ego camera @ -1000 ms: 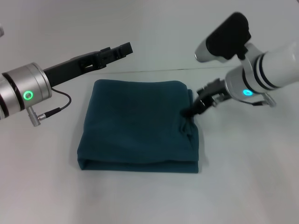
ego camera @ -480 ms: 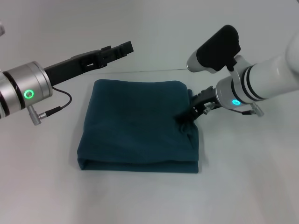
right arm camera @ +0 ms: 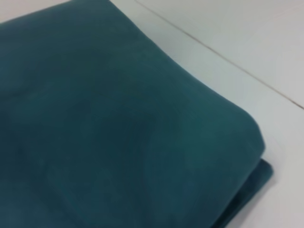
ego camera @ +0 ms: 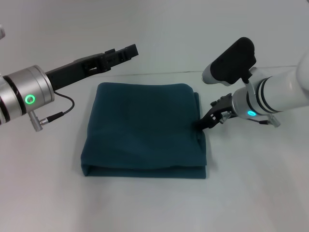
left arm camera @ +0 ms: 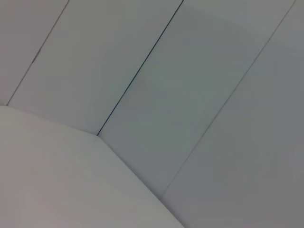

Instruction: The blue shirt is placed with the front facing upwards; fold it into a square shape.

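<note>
Shirt (ego camera: 145, 130) lies folded into a rough square mid-table (ego camera: 154, 208), lettering hidden inside; right gripper (ego camera: 205, 123) touches its right edge, fingers too dark to tell apart or together; left gripper (ego camera: 126, 50) hovers beyond the far-left corner, fingers unclear too

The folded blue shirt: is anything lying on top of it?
Nothing lies on the blue shirt; its top is bare cloth. The right gripper sits at its right edge, the left gripper is raised behind it. The inner layers are covered.
</note>
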Motion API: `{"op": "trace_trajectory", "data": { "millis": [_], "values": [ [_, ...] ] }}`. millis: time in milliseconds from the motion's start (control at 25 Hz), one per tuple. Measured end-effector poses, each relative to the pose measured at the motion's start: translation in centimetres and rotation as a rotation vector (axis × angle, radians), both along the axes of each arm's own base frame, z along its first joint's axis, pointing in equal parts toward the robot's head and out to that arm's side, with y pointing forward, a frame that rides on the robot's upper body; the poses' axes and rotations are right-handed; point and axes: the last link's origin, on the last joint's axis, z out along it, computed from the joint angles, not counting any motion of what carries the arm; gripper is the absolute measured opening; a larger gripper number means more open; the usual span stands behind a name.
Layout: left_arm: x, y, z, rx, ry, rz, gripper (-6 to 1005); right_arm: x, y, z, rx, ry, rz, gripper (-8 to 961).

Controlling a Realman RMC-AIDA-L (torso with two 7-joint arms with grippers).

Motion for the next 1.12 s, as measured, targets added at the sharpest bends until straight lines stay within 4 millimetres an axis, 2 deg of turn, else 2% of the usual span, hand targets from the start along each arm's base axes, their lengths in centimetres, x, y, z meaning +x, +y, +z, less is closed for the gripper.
{"op": "trace_trajectory", "data": {
  "millis": [200, 360, 640, 920, 1120],
  "values": [
    [0.0, -0.1, 0.0, -0.006, -0.003, -0.006, 837, 0.1, 0.7, 0.9, 0.046, -0.007, 0.01, 911],
    [0.0, -0.1, 0.0, -0.007, -0.003, -0.007, 837, -1.1, 0.9, 1.1, 0.043, 0.011, 0.028, 911],
    [0.0, -0.1, 0.1, -0.004, -0.005, -0.005, 837, -2.4, -0.1, 0.4, -0.041, 0.066, 0.008, 911],
    [-0.1, -0.1, 0.1, -0.002, -0.008, -0.001, 837, -1.6, -1.1, 0.1, -0.094, 0.068, -0.037, 911],
    [-0.1, -0.1, 0.1, -0.001, -0.008, -0.001, 838, -0.1, -1.2, 1.3, -0.056, 0.024, -0.076, 911]
  ]
}}
